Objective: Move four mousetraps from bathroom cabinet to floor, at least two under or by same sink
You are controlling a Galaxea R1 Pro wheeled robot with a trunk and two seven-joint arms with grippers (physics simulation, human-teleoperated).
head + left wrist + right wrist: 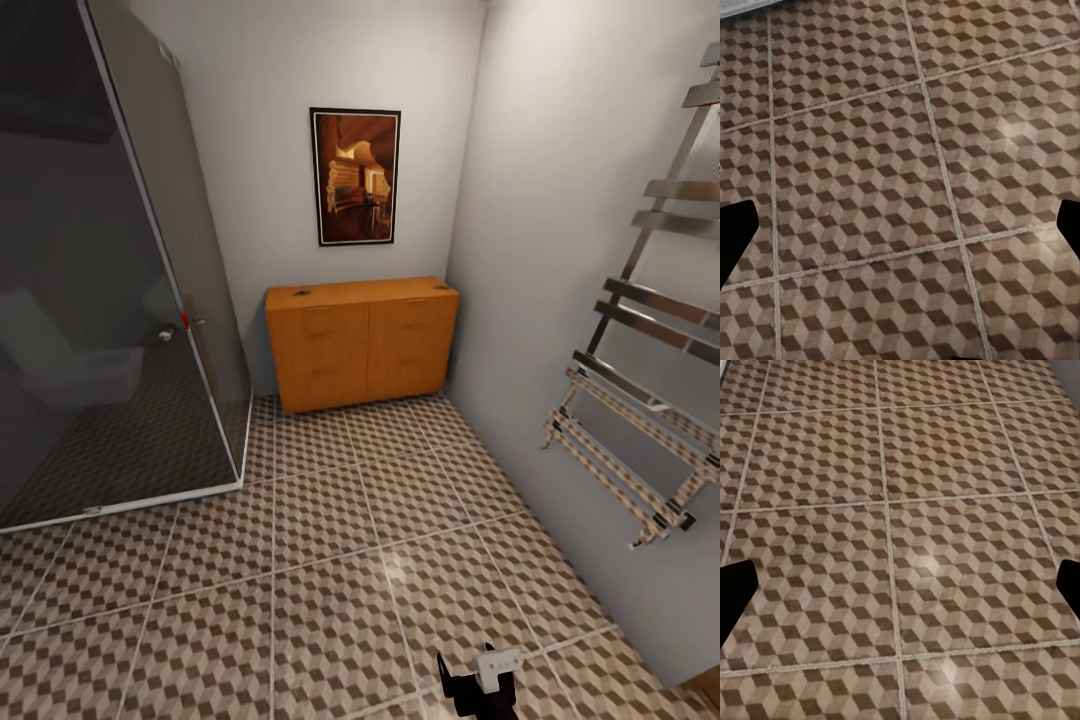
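Cabinet sitting straight ahead across bathroom floor, well apart; both grippers showing spread, holding nothing.

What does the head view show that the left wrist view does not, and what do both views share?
Head view alone: the long low orange-brown wooden cabinet against the far wall, a framed dark picture above it, a grey glass shower enclosure and a slatted metal towel rack on the side wall. Left wrist view alone: the dark tips of the left gripper, spread wide, nothing between them. Shared: the bathroom floor of brown, beige and white cube-pattern tiles.
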